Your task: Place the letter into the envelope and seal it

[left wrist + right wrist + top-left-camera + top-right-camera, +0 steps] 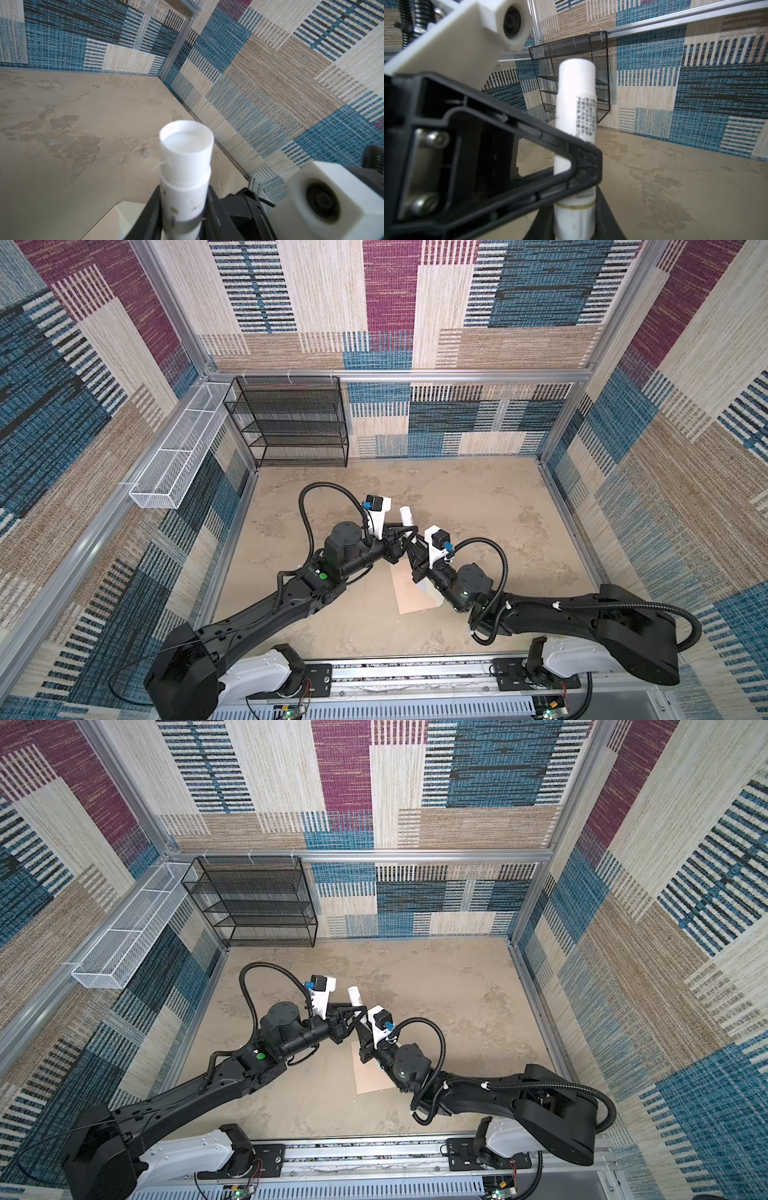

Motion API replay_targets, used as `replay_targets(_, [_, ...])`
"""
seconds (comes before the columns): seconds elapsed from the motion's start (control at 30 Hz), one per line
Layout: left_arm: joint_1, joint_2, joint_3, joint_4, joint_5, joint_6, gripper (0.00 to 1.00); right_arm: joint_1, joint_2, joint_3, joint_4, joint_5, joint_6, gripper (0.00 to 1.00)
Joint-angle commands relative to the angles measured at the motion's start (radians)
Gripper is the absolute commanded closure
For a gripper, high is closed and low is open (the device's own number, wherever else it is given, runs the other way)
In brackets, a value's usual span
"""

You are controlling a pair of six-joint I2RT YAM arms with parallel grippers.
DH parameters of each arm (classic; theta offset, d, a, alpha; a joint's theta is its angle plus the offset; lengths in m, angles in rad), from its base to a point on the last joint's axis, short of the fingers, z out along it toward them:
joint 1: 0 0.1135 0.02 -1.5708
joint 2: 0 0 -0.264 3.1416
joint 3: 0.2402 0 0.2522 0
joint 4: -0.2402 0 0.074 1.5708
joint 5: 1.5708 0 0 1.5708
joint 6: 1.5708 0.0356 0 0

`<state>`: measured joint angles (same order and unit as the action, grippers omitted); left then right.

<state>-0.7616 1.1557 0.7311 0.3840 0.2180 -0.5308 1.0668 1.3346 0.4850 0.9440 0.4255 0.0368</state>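
A white tube (406, 514) stands tilted above the table's middle, and only my right gripper holds it. My left gripper (409, 531) reaches in from the left, its fingers (154, 209) opening around the tube (187, 162). My right gripper (575, 220) is shut on the tube's lower end (575, 216), just below the left one. The peach-pink envelope (409, 593) lies flat on the table under the right wrist, with its cream flap (129, 212) partly showing. The letter is out of view.
A black mesh shelf (291, 423) stands against the back wall at the left. A white wire basket (178, 456) hangs on the left wall. A small pale round piece (148, 154) lies on the beige table (478, 510) beyond the tube.
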Motion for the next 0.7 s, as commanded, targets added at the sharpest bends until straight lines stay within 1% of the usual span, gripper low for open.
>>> replay_targets(0.0, [-0.001, -0.002, 0.011, 0.013, 0.037, -0.013, 0.62, 0.001, -0.008, 0.003, 0.004, -0.026, 0.000, 0.92])
replay_targets(0.1, [-0.001, -0.002, 0.009, 0.019, 0.028, -0.015, 0.58, 0.001, -0.006, 0.002, 0.001, -0.030, -0.002, 0.92])
replay_targets(0.27, [0.000, -0.005, 0.008, 0.027, 0.010, -0.015, 0.57, 0.001, -0.008, -0.002, -0.002, -0.034, 0.005, 0.92])
replay_targets(0.53, [-0.001, -0.031, 0.007, 0.015, -0.033, 0.015, 0.65, 0.002, -0.024, -0.011, -0.010, -0.033, 0.005, 0.92])
replay_targets(0.67, [-0.001, -0.021, 0.019, 0.010, -0.013, 0.016, 0.66, 0.001, -0.025, -0.013, -0.010, -0.036, 0.008, 0.92])
